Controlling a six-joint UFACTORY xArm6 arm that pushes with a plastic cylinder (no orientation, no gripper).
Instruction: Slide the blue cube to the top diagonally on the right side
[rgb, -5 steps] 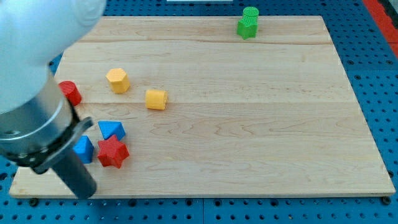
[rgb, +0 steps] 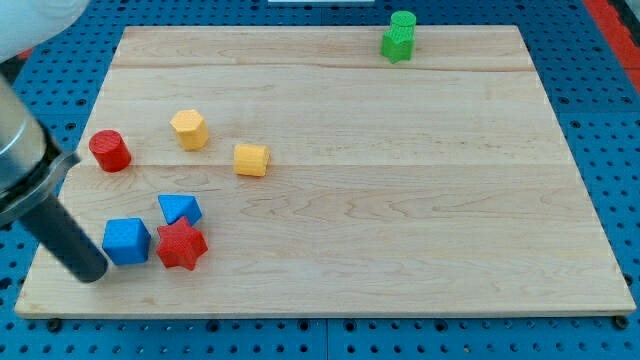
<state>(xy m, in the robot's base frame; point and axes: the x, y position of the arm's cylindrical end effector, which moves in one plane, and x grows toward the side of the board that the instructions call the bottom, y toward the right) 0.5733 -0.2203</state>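
Observation:
The blue cube (rgb: 126, 241) sits near the board's bottom left corner. A red star-shaped block (rgb: 181, 245) lies just off its right side, and a blue triangular block (rgb: 180, 209) lies just above the star. My tip (rgb: 93, 274) is at the view's bottom left, just left of and slightly below the blue cube, close to it but with a small gap. The dark rod rises up and to the left out of the view.
A red cylinder (rgb: 110, 151) stands at the left edge. A yellow hexagonal block (rgb: 189, 129) and a yellow block (rgb: 251, 159) lie left of centre. Two green blocks (rgb: 398, 37) stand at the top edge, right of centre. The wooden board (rgb: 400, 220) lies on a blue pegboard.
The arm has moved left and back, uncovering the blue cube and the red cylinder. My tip has shifted left, from below the cube to its lower left. No block has moved.

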